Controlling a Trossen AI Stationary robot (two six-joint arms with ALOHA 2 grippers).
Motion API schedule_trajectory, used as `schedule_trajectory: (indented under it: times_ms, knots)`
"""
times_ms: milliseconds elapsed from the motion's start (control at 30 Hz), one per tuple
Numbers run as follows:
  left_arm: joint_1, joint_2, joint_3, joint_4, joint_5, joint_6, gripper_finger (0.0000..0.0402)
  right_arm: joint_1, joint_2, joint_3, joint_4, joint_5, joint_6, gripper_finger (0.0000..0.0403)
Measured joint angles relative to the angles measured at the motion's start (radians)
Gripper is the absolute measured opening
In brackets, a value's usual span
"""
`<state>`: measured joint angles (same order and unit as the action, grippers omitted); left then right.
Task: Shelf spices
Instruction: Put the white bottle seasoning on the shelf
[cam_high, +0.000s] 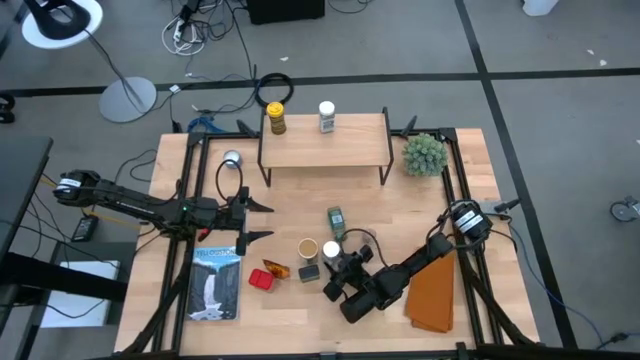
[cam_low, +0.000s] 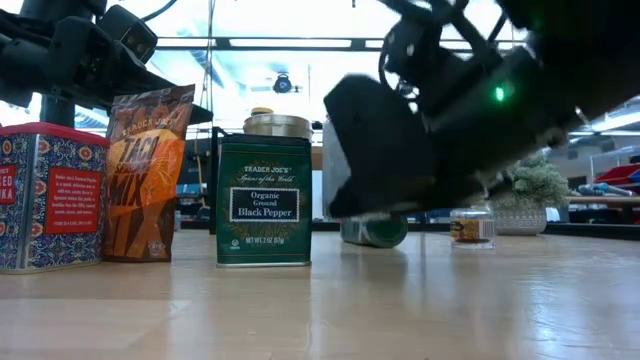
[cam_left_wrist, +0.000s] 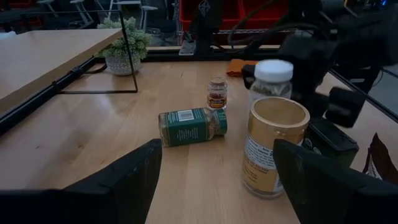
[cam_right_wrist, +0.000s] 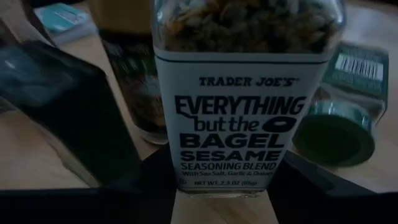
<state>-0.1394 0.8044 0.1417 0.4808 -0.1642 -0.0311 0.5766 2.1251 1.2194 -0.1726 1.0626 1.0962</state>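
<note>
Your left end effector (cam_high: 243, 220) hovers spread wide, holding nothing, left of the cluster on the table (cam_high: 300, 195). Two jars stand on the shelf (cam_high: 325, 140). Your right end effector (cam_high: 338, 262), angled low, grips the white-lidded jar (cam_right_wrist: 245, 93) reading "Trader Joe's Everything but the Bagel Sesame Seasoning Blend".

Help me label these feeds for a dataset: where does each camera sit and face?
High: overhead, facing down; both arms, shelf.
Low: tabletop level, facing the pepper tin; right arm above.
Left wrist: faces the lying green jar; own fingers.
Right wrist: close on the bagel seasoning jar.
Shared: that green jar shows in both wrist views.
</note>
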Motion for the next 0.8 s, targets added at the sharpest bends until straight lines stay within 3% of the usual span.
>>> schedule_trajectory:
  times_ms: [233, 400, 600, 800]
  knots:
    - [0.0, 0.0, 0.0, 0.0, 0.0, 0.0, 0.0312, -0.031, -0.109, 0.0, -0.004, 0.004, -0.076, 0.0194]
    - [0.0, 0.0, 0.0, 0.0, 0.0, 0.0, 0.0312, -0.09, -0.203, 0.001, -0.004, 0.007, -0.175, 0.0209]
    - [0.0, 0.0, 0.0, 0.0, 0.0, 0.0, 0.0312, -0.213, -0.302, 0.002, 0.019, 0.007, -0.322, 0.0195]
    - [0.0, 0.0, 0.0, 0.0, 0.0, 0.0, 0.0312, -0.365, -0.339, 0.002, 0.09, -0.013, -0.513, 0.0206]
